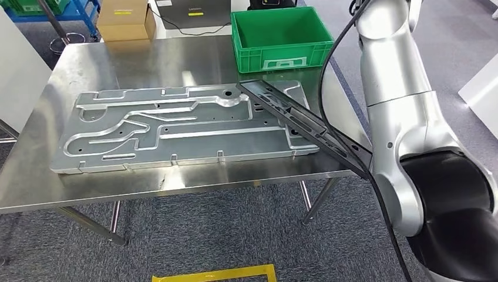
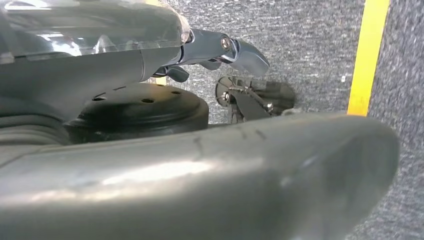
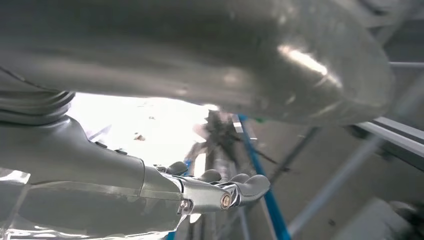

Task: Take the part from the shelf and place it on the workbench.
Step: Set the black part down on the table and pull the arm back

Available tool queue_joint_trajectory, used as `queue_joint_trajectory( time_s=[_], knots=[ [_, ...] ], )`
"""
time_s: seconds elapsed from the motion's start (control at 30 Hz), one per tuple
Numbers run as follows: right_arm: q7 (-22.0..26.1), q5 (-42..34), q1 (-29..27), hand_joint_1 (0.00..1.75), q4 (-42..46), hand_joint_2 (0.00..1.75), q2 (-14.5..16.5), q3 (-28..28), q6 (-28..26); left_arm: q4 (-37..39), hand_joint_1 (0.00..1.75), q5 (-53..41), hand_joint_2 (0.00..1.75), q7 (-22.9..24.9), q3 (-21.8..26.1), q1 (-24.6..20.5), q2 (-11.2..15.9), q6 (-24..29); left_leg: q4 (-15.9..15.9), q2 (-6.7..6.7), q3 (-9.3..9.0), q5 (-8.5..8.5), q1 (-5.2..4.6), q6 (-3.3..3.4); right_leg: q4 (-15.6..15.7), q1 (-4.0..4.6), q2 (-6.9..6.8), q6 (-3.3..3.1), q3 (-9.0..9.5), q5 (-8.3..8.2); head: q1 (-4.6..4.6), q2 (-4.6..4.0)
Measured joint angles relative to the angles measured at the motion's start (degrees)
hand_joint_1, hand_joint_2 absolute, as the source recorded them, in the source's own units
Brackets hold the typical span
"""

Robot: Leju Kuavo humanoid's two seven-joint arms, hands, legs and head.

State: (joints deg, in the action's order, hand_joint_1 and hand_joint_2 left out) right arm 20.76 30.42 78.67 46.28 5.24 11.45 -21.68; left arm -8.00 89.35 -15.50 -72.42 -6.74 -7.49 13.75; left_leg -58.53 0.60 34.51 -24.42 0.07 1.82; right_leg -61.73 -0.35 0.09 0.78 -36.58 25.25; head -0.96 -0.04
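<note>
The part [image 1: 293, 114], a long dark flat frame, lies slantwise over the right end of the large pressed metal plate [image 1: 176, 126] on the steel workbench [image 1: 147, 59]. Its near end runs past the bench's right front corner and behind my raised right arm [image 1: 399, 106]. In the right wrist view my right hand [image 3: 165, 187] points up towards bright light and shelf rails, thumb [image 3: 250, 60] and fingers [image 3: 225, 195] apart with nothing between them. My left hand [image 2: 150, 60] hangs over grey carpet with its fingers apart, holding nothing.
A green bin [image 1: 282, 56] stands at the bench's back right, just beyond the part's far end. A cardboard box [image 1: 125, 20] sits behind the bench. Yellow tape [image 1: 214, 275] marks the carpet in front of the bench. A black cable [image 1: 329, 70] hangs along my right arm.
</note>
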Motion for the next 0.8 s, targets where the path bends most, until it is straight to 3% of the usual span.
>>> queue_joint_trajectory(
  time_s=[0.03,0.1,0.2,0.3,0.37,0.4,0.47,0.53,0.63,0.7,0.73,0.8],
  knots=[
    [0.43,-2.18,-1.64,0.00,2.61,0.00,0.04,1.07,-0.44,0.00,0.00,0.00,0.00,-0.04,0.50,0.00,-0.05,0.22,0.01,0.00,0.02,-0.01,0.03,-0.27,2.24,0.27,0.01,-0.31,1.07,-0.60,0.00,0.00],
    [1.64,-5.84,-6.23,0.00,8.18,0.00,0.06,3.07,-1.50,0.00,0.00,0.00,0.00,-0.18,1.70,0.02,-0.15,0.49,0.12,-0.01,-0.06,-0.03,0.14,-0.94,3.35,0.78,0.04,-0.79,1.58,-0.66,-0.01,0.00],
    [3.31,-9.41,-15.27,0.00,18.12,0.00,-0.15,6.02,-3.61,0.00,0.00,0.00,0.00,-0.50,3.67,0.12,-0.20,0.70,-1.36,-0.13,0.36,-1.45,0.16,-1.85,4.42,0.26,-0.15,-1.63,2.31,-1.10,-0.07,0.00],
    [4.71,-11.71,-23.40,0.00,26.29,0.00,-0.37,8.83,-4.97,0.00,0.00,0.00,0.00,-0.82,5.30,0.30,-0.12,1.04,-10.97,-0.24,4.65,-6.49,0.29,-2.49,4.77,0.09,-0.28,-2.18,2.53,-1.23,-0.25,0.00],
    [5.86,-12.13,-28.79,0.00,30.71,0.00,-0.51,10.13,-5.83,0.00,0.00,0.00,0.00,-0.97,6.24,0.44,-0.04,1.20,-15.58,-0.26,6.91,-7.62,0.43,-2.76,4.70,0.11,-0.28,-2.22,2.52,-1.18,-0.24,0.00],
    [6.26,-12.14,-30.99,0.00,32.59,0.00,-0.60,10.66,-6.11,0.00,0.00,0.00,0.00,-1.00,6.62,0.50,-0.01,1.21,-14.65,-0.28,6.51,-6.57,0.50,-2.82,4.62,0.10,-0.27,-2.19,2.51,-1.13,-0.25,0.00],
    [6.53,-12.15,-33.85,0.00,35.61,0.00,-0.79,11.39,-6.35,0.00,0.00,0.00,0.00,-1.03,7.23,0.54,0.06,1.23,-7.38,-0.36,2.91,-2.87,0.62,-2.74,4.31,0.04,-0.20,-1.94,2.48,-0.94,-0.25,0.00],
    [6.50,-12.21,-35.09,0.00,37.71,0.00,-0.98,11.71,-6.37,0.00,0.00,0.00,0.00,-1.07,7.65,0.48,0.09,1.24,-1.14,-0.39,-0.26,-0.86,0.54,-2.26,3.80,0.17,-0.04,-1.40,2.29,-0.65,-0.21,0.00],
    [6.46,-12.35,-36.04,0.00,39.65,0.00,-1.25,11.92,-6.28,-0.01,0.00,0.00,0.00,-1.09,8.01,0.50,0.09,1.25,0.31,-0.30,-0.83,-0.61,0.26,-1.14,3.63,0.18,0.05,-0.44,2.12,-0.64,-0.15,0.00],
    [6.45,-12.39,-36.35,0.00,40.46,0.00,-1.45,12.04,-6.21,-0.02,0.00,0.00,0.00,-1.12,8.12,0.48,0.09,1.26,0.67,-0.37,-0.86,-0.20,0.35,-0.42,2.41,-0.01,0.02,0.22,1.61,0.40,-0.13,0.00],
    [6.45,-12.42,-36.45,0.00,40.80,0.00,-1.59,12.09,-6.20,-0.02,0.00,0.00,0.00,-1.13,8.16,0.47,0.09,1.27,0.85,-0.41,-0.85,-0.01,0.45,-0.15,0.31,-0.10,0.00,0.54,0.70,1.86,-0.11,0.00],
    [6.44,-12.44,-36.87,0.00,41.14,0.00,-1.89,12.17,-6.24,-0.02,0.00,0.00,0.00,-1.13,8.27,0.50,0.10,1.34,0.86,-0.44,-0.67,0.16,0.45,0.10,-6.78,-0.28,-0.02,1.08,-2.46,5.77,-0.09,0.00]
  ],
)
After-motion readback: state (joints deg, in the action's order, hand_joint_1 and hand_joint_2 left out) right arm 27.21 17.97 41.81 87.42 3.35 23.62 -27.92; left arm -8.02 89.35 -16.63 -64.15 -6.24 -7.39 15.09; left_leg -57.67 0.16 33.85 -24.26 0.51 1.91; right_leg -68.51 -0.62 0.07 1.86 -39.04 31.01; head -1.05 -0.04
